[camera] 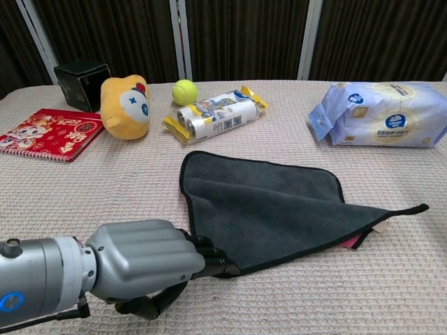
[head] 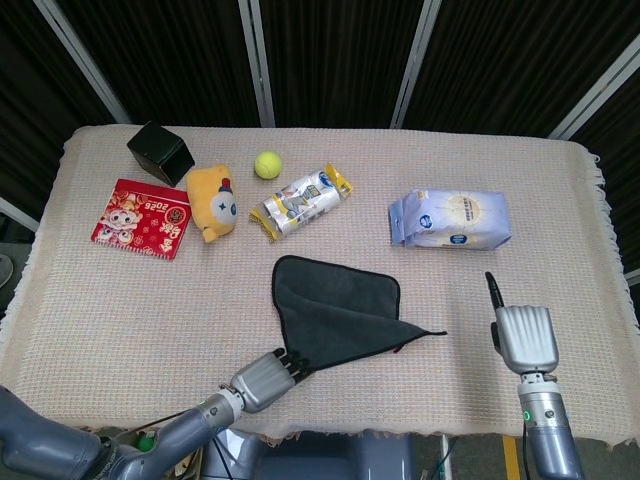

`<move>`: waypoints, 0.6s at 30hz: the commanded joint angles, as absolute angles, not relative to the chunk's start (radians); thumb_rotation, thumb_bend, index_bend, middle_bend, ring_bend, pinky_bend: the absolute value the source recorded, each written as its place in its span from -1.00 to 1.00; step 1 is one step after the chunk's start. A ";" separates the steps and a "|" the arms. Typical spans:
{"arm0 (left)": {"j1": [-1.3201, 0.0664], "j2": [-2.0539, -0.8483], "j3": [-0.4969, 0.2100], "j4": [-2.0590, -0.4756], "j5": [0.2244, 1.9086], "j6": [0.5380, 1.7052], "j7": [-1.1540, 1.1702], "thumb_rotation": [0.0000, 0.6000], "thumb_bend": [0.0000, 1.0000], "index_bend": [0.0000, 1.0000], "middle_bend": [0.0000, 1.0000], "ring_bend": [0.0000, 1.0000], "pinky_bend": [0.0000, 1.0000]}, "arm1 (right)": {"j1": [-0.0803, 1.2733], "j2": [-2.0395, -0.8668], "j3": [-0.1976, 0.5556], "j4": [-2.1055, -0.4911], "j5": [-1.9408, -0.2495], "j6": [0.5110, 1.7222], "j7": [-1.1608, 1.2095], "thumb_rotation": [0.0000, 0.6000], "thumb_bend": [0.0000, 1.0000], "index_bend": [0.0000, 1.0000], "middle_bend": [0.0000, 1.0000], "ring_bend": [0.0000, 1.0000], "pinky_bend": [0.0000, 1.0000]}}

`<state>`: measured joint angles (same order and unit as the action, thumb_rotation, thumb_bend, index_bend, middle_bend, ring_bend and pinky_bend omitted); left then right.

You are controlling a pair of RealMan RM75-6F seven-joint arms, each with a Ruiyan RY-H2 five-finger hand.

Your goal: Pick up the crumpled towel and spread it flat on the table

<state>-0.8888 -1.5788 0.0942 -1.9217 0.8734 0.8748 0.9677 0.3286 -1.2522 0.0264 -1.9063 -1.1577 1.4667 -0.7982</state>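
The near corner of the dark grey cloth towel (camera: 265,202) is covered by the fingertips (camera: 220,264) of the grey metal left hand (camera: 143,262), so a grip cannot be told. Something pink is mostly hidden under the towel's folded right corner. The grey metal right hand (head: 523,336) is seen from the back only; its fingers are hidden.

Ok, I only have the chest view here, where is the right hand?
Observer: The right hand is near the table's front right corner, right of the towel and apart from it.
Operator: Anything in it?
Observer: Nothing shows in it. One of its dark fingers points toward the wipes pack.
Operator: Room to drag the towel toward me?
Observer: Little. The left hand, at the towel's near corner, is close to the table's front edge.
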 commanded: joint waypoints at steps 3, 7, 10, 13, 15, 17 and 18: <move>-0.899 -1.553 0.112 -1.952 0.879 0.886 0.959 1.00 0.91 -0.87 -0.85 -0.88 -0.64 | 0.326 -1.258 0.028 -1.912 -1.166 1.467 -0.806 1.00 0.03 -1.00 0.86 0.82 0.59; -0.898 -1.526 0.133 -1.975 0.903 0.895 0.939 1.00 0.91 -0.87 -0.85 -0.88 -0.64 | 0.323 -1.260 0.030 -1.918 -1.169 1.468 -0.815 1.00 0.03 -1.00 0.86 0.81 0.59; -0.896 -1.504 0.154 -1.986 0.920 0.898 0.925 1.00 0.91 -0.87 -0.85 -0.88 -0.64 | 0.318 -1.260 0.030 -1.923 -1.173 1.469 -0.817 1.00 0.03 -1.00 0.86 0.81 0.59; -0.891 -1.491 0.171 -1.987 0.940 0.896 0.905 1.00 0.91 -0.87 -0.85 -0.88 -0.64 | 0.315 -1.258 0.031 -1.931 -1.180 1.472 -0.819 1.00 0.03 -1.00 0.86 0.81 0.59; -0.887 -1.484 0.184 -1.985 0.954 0.894 0.896 1.00 0.91 -0.87 -0.85 -0.88 -0.64 | 0.313 -1.256 0.031 -1.935 -1.185 1.474 -0.824 1.00 0.03 -1.00 0.86 0.82 0.59; -0.883 -1.477 0.197 -1.982 0.971 0.893 0.885 1.00 0.91 -0.87 -0.85 -0.88 -0.64 | 0.311 -1.255 0.032 -1.942 -1.189 1.476 -0.827 1.00 0.03 -1.00 0.86 0.82 0.59; -0.880 -1.474 0.202 -1.980 0.979 0.893 0.877 1.00 0.91 -0.87 -0.85 -0.88 -0.64 | 0.310 -1.255 0.032 -1.944 -1.190 1.477 -0.829 1.00 0.03 -1.00 0.86 0.82 0.59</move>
